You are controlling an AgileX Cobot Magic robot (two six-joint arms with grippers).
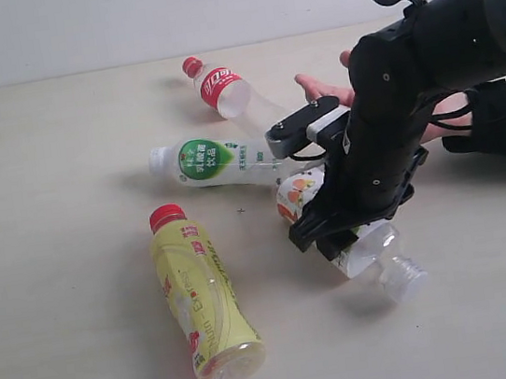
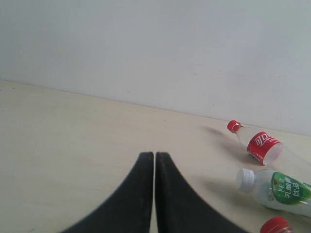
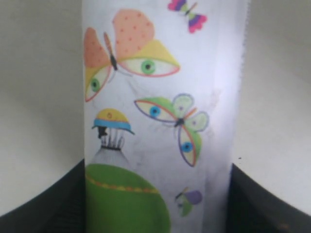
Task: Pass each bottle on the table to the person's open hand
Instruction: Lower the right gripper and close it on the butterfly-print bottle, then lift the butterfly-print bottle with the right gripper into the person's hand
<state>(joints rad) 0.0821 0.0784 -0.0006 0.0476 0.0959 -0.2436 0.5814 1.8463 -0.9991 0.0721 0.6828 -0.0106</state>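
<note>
My right gripper [image 1: 333, 237] [image 3: 156, 196] is shut on the fruit-picture bottle [image 1: 297, 193] [image 3: 155, 97], one black finger [image 3: 63, 204] pressed against each side of its label. That bottle lies tilted, low over the table [image 1: 51, 227]. The green-white label bottle [image 1: 216, 162] [image 2: 279, 189], the red-label bottle [image 1: 220, 86] [image 2: 262, 145] and the yellow bottle [image 1: 203, 300] lie on their sides. The person's open hand [image 1: 325, 88] rests palm up behind my right arm, mostly hidden by it. Over bare table, my left gripper [image 2: 154, 156] is shut and empty.
The person's black sleeve [image 1: 498, 122] lies along the table's right side. My right arm [image 1: 440, 41] reaches in from the upper right, over the hand. A pale wall [image 2: 155, 48] stands behind the table's far edge.
</note>
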